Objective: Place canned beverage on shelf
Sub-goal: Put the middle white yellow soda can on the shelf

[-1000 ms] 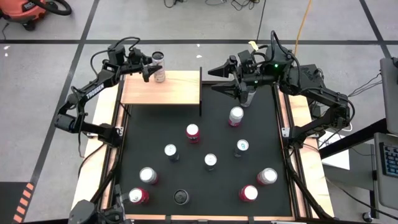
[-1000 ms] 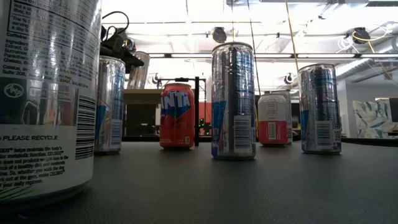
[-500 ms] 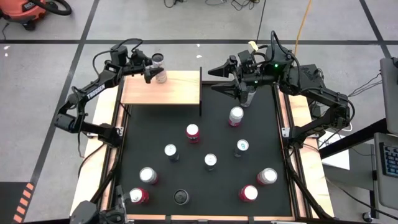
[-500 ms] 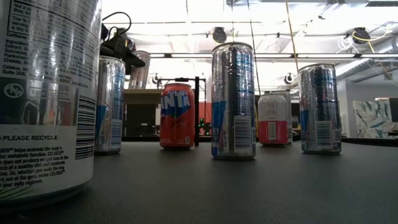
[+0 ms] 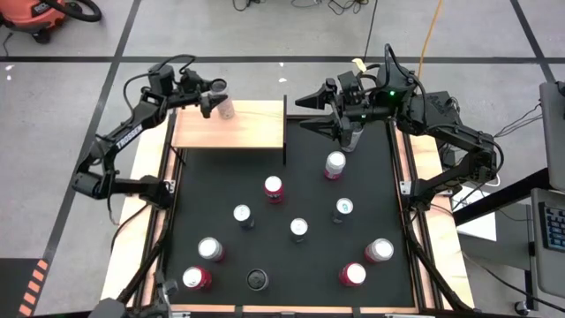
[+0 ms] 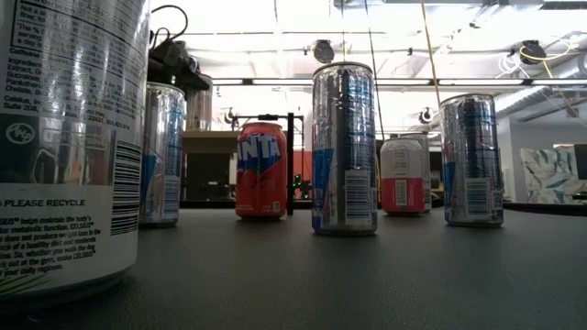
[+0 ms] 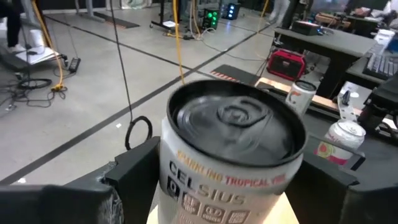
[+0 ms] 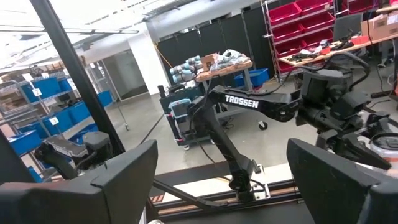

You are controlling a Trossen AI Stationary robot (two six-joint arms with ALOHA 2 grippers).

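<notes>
Left hand (image 5: 214,94) straddles shelf (image 5: 231,125) can (image 5: 223,101)

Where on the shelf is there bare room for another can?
The shelf is bare except for one can at its back edge, flanked by the left tool. The mat below is crowded with upright cans.

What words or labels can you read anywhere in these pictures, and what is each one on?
"CELSIUS" and "SPARKLING TROPICAL": white can between the left gripper's fingers.
"PLEASE RECYCLE": nearest can in the low view; its small print is too small to read.
"NTA", partly hidden: orange can.
"TROSSEN": left arm.
Other cans: unreadable.
</notes>
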